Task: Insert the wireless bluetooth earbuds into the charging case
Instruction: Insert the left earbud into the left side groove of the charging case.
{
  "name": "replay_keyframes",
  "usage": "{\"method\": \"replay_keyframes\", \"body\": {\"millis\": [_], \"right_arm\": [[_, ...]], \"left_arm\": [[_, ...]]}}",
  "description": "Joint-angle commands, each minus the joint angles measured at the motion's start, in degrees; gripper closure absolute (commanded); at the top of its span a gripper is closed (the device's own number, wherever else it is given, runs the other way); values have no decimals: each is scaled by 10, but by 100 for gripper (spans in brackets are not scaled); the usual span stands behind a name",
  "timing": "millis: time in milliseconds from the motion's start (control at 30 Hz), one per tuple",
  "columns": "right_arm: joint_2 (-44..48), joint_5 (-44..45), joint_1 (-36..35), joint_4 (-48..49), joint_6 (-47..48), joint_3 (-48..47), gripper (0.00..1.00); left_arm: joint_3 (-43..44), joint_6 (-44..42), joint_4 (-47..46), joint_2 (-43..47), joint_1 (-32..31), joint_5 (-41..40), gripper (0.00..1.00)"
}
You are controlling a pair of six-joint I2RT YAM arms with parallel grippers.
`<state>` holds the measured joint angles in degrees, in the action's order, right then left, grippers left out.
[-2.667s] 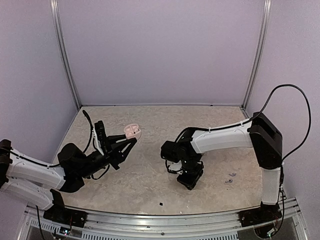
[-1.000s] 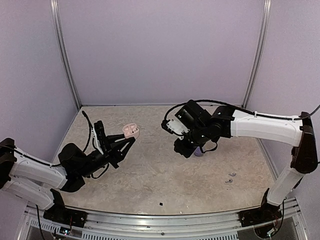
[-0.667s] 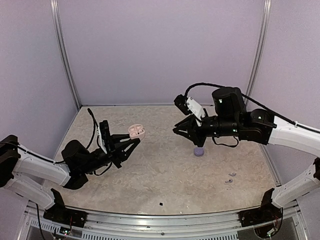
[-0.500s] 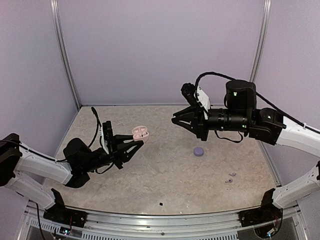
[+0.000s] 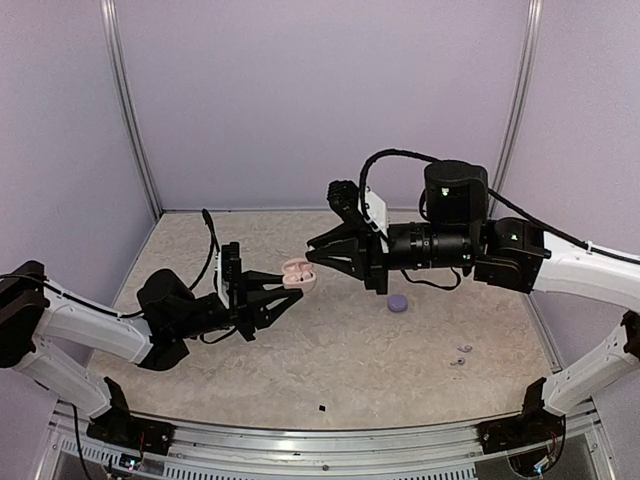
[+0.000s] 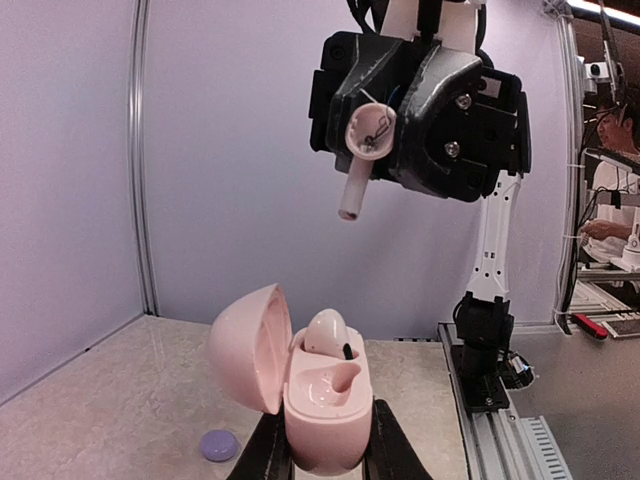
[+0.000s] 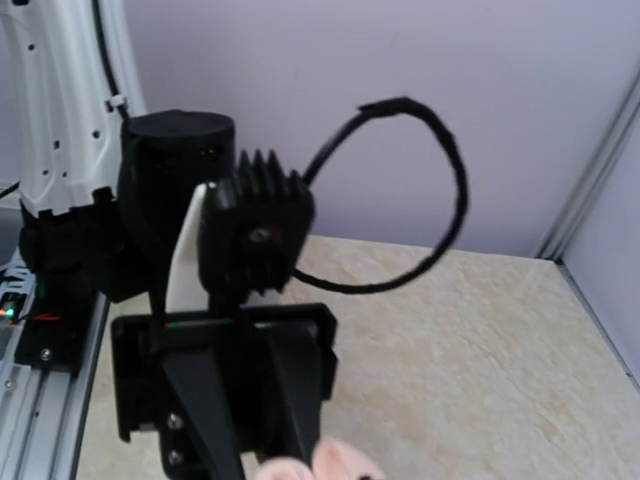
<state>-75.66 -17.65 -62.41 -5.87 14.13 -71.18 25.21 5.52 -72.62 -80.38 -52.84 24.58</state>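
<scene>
Earbud (image 6: 368, 135) looks pale pink, short stem pointing downward.

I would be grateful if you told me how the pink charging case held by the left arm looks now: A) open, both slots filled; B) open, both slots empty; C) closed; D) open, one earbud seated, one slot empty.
D: the left wrist view shows the charging case open, one earbud seated and the slot beside it bare; the second earbud hangs above.
</scene>
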Motion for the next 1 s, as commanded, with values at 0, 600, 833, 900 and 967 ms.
{"method": "replay_keyframes", "body": {"millis": [0,600,833,900,967], "right_arm": [[-22,-1,-16,27,12,-18,89],[-54,9,-30,-20,5,-39,90],[-55,18,-30,-46,2,-37,90],[-55,19,-30,-49,1,-35,90],[-57,21,-30,-53,-1,-33,91]], "left_arm": [[18,-4,8,-7,-12,-10,99],[18,-27,33,-1,-24,-25,98],[22,-49,57,7,-23,-31,98],[23,-50,59,8,-24,-32,98],[23,-50,59,8,-24,-32,98]]}}
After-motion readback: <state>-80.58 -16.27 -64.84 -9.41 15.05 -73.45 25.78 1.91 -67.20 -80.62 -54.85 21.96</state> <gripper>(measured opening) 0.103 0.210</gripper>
